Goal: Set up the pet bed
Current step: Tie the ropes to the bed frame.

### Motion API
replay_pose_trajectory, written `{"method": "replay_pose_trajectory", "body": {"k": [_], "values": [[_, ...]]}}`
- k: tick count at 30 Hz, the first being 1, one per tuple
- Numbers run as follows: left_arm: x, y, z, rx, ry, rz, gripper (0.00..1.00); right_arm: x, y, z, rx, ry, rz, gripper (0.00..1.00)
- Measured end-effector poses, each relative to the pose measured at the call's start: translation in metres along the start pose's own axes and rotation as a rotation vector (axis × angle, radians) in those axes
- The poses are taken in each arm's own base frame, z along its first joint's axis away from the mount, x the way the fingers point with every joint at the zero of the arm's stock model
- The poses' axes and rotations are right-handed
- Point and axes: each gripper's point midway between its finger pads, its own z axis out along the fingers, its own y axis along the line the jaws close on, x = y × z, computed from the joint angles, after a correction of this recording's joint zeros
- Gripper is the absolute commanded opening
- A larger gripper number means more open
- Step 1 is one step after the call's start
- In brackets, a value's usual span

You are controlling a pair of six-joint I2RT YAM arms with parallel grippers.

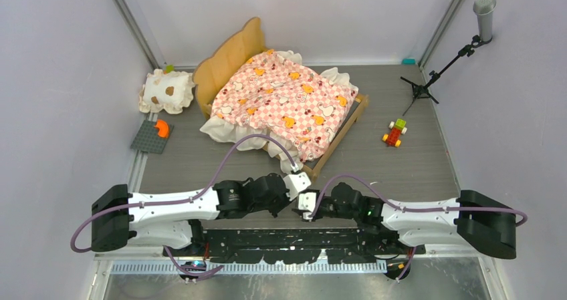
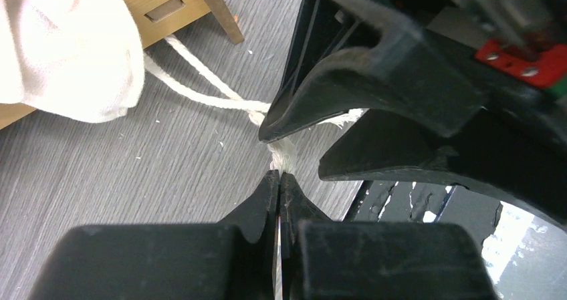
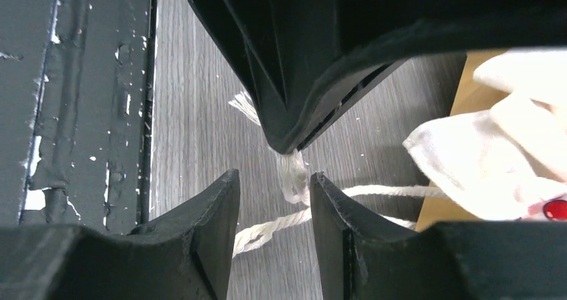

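Note:
The pet bed (image 1: 284, 103) stands at the back centre: a light-wood frame with a wavy headboard (image 1: 227, 56) and a pink checkered mattress with a cream ruffle. A white rope (image 2: 200, 89) runs from the bed's near wooden corner (image 2: 160, 9) across the floor. My left gripper (image 1: 294, 203) is shut on the rope's frayed end (image 2: 283, 154), low over the floor. My right gripper (image 1: 304, 210) faces it, open, with its fingers either side of the same rope end (image 3: 291, 173). In the right wrist view, the rope's loop (image 3: 267, 230) lies on the floor below.
A cream pillow with brown spots (image 1: 167, 91) lies left of the headboard. A grey baseplate (image 1: 148, 139) with an orange piece lies at the left wall. A small brick toy (image 1: 394, 133) and a microphone stand (image 1: 461, 46) are at the right. The black base rail (image 3: 73, 99) runs beside the grippers.

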Motion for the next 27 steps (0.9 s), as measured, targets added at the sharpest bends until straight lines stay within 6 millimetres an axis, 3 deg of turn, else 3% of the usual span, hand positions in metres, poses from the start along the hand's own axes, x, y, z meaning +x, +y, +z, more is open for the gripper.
{"method": "replay_pose_trajectory", "body": {"k": [8, 14, 19, 21, 25, 27], "values": [[-0.002, 0.000, -0.002, 0.005, -0.010, -0.010, 0.00, 0.001, -0.005, 0.008, 0.017, -0.010, -0.011, 0.42], [-0.005, -0.001, -0.002, 0.013, -0.018, -0.016, 0.00, -0.002, -0.007, 0.008, 0.027, -0.024, -0.015, 0.28], [-0.006, -0.001, -0.003, 0.014, -0.021, -0.018, 0.00, -0.003, -0.007, 0.008, 0.029, -0.027, -0.014, 0.02], [-0.007, -0.001, -0.003, 0.012, -0.021, -0.021, 0.10, -0.003, -0.007, 0.008, 0.027, -0.027, -0.011, 0.01], [-0.009, 0.003, -0.003, -0.017, -0.027, -0.032, 0.43, -0.004, -0.006, 0.006, 0.028, -0.025, 0.009, 0.01], [-0.012, 0.010, -0.004, -0.056, -0.034, -0.041, 0.52, -0.005, -0.007, 0.004, 0.038, -0.025, 0.027, 0.01]]}}
